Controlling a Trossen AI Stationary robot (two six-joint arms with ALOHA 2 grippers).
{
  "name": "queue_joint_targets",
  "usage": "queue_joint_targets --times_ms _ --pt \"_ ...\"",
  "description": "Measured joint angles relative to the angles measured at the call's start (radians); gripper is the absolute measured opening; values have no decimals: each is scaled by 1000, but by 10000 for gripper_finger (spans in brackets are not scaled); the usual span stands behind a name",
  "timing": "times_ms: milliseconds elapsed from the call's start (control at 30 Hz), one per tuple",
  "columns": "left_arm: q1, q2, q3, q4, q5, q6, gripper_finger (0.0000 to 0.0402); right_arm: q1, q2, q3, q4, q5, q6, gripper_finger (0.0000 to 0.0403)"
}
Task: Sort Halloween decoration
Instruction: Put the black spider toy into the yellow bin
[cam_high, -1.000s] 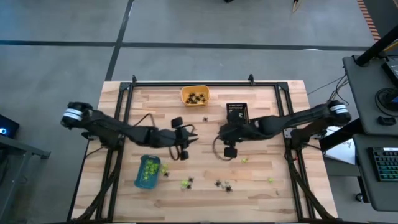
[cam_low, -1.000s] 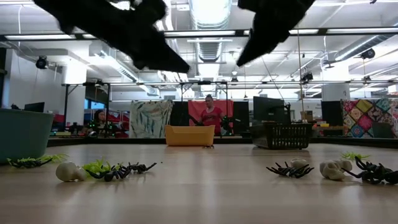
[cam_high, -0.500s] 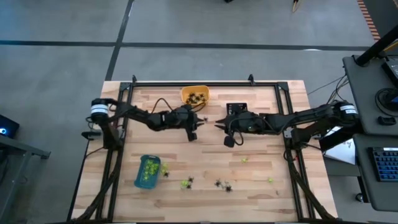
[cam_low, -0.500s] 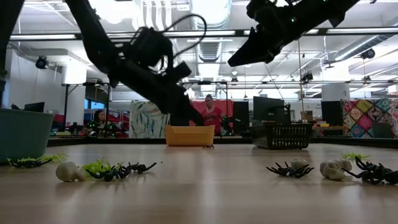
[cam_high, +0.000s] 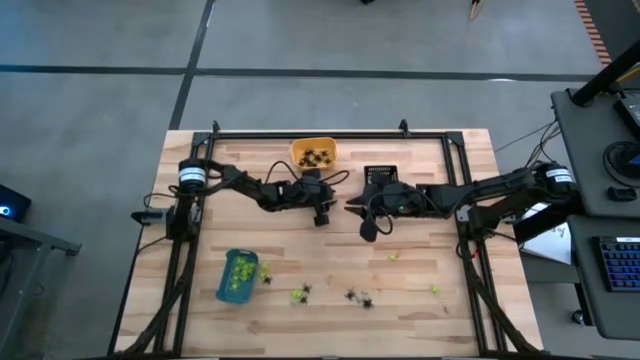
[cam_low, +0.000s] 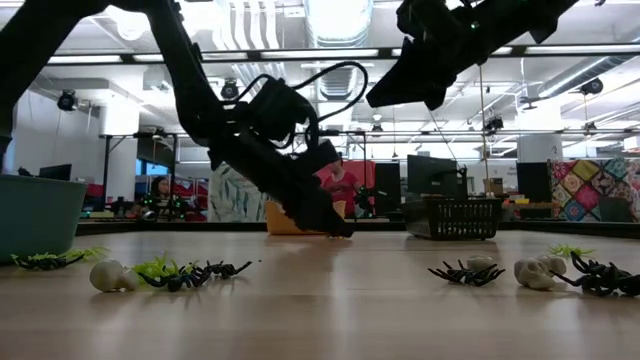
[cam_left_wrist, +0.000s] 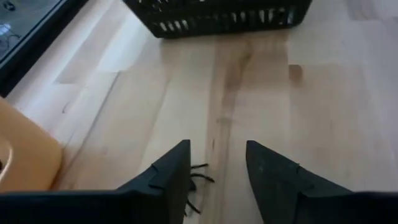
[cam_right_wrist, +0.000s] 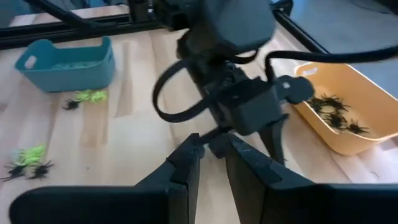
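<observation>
Step, as judged: L gripper (cam_left_wrist: 217, 165) should come straight down over the small black plastic spider (cam_left_wrist: 196, 180) w/o nudging it, then close. Its fingers stand partly open, empty; spider lies on the wooden table (cam_high: 420, 245) between them, against one finger, just near-right of the orange plastic tray (cam_high: 313, 153). R gripper (cam_right_wrist: 213, 149), nearly closed, nothing seen held, hangs mid-table by the black mesh basket (cam_high: 381, 179); green and black trinkets (cam_high: 358, 296) lie along near edge.

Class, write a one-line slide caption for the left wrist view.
Left gripper, jaws open, over a black spider on the table, between orange tray and black tray.
</observation>
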Motion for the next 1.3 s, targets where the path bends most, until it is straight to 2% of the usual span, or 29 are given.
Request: queue_joint_targets --times_ms 200,367,567,767,900,1300 --pt "5 -13 1 -39 -20 3 142 22 0 0 0 -1 0 68" --pt "4 -63 -1 -164 -45 18 142 23 0 0 0 -1 0 68" --pt "30 -69 -1 -145 -43 46 142 23 0 0 4 -1 -19 68" --pt "47 -33 -1 -131 15 -2 137 23 0 0 5 -1 -19 68" --pt "47 -30 -1 -133 17 -15 114 23 0 0 5 -1 -18 68" --pt "41 -30 0 -148 25 -42 6 23 1 -1 5 -1 -6 68"
